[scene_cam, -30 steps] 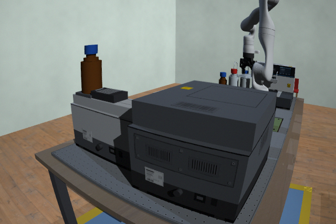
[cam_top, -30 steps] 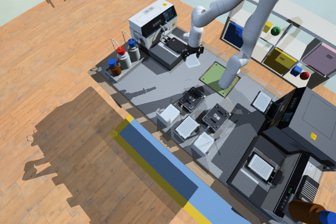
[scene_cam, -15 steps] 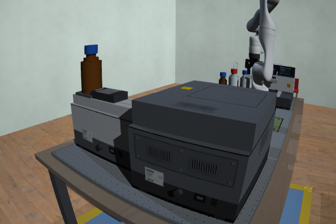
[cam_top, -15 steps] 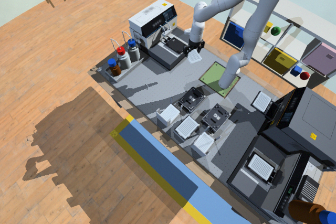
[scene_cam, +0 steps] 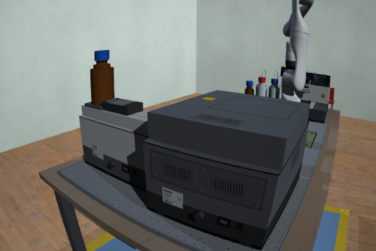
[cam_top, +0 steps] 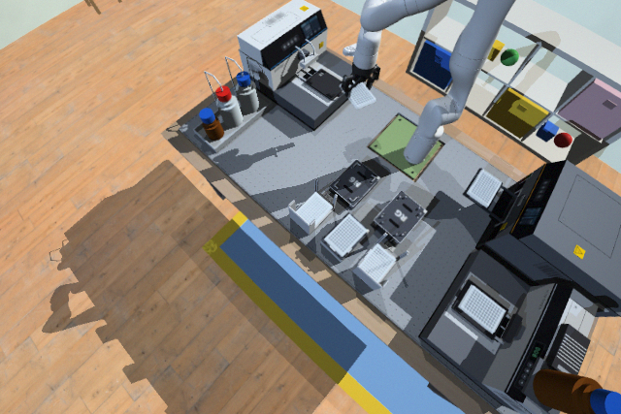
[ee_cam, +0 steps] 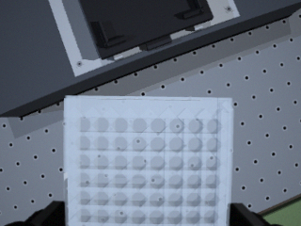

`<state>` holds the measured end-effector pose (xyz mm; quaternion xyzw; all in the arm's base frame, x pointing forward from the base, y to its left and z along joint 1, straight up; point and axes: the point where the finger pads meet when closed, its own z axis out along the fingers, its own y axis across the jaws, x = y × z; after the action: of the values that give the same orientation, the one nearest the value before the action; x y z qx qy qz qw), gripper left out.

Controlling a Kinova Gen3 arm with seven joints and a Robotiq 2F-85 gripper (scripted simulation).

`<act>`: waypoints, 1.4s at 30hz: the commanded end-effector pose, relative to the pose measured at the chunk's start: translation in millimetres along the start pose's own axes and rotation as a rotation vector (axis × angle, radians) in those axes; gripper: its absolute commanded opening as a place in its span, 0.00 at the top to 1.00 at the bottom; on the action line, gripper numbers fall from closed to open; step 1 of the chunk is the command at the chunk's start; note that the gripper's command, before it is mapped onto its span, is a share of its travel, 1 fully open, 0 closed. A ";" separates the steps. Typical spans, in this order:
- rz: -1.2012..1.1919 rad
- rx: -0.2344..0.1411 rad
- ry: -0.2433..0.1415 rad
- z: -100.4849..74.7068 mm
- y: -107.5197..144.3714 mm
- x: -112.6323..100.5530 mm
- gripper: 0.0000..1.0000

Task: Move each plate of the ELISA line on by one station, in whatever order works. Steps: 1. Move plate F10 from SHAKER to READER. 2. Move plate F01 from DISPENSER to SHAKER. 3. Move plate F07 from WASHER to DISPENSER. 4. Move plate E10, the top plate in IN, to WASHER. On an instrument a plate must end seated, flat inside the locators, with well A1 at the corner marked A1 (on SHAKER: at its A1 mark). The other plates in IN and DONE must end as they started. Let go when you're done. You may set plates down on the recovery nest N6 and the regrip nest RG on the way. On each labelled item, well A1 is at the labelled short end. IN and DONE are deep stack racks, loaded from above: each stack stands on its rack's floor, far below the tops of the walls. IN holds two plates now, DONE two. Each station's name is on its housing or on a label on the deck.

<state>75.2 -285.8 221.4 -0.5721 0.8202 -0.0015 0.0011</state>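
From the top view we look steeply down from high above the long front edge of the counter (cam_top: 280,164), far enough off to take in the whole deck, the floor and the shelf unit (cam_top: 543,39) behind. From the exterior view we stand low and near, just off one short end of the counter (scene_cam: 100,208), and look along its length to the far end, where the arm (scene_cam: 299,44) rises small. The wrist view rides on the hand and faces straight down, very near the deck by the far edge. The top and exterior views share the arm, the bottles (cam_top: 228,104) and the large dark instrument (scene_cam: 227,139).
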 end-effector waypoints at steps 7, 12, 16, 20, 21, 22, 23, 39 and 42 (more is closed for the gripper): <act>-0.061 0.003 0.001 -0.3 19.7 23.1 0.06; -0.072 0.003 0.001 -0.3 27.5 36.1 0.06; -0.096 0.003 0.001 -0.3 25.8 42.5 0.06; -0.142 0.003 0.001 -0.3 22.3 55.4 0.06; -0.154 0.003 0.001 -0.3 21.4 58.6 0.06; -0.166 0.003 0.001 -0.3 20.6 61.8 0.06; -0.167 0.003 0.001 -0.4 19.7 65.0 0.06; -0.249 0.003 0.001 -0.5 6.8 109.3 0.06; -0.273 0.003 0.001 -0.5 3.9 118.9 0.06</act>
<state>30.9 -385.3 221.3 -0.6687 0.7435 -0.0034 0.0012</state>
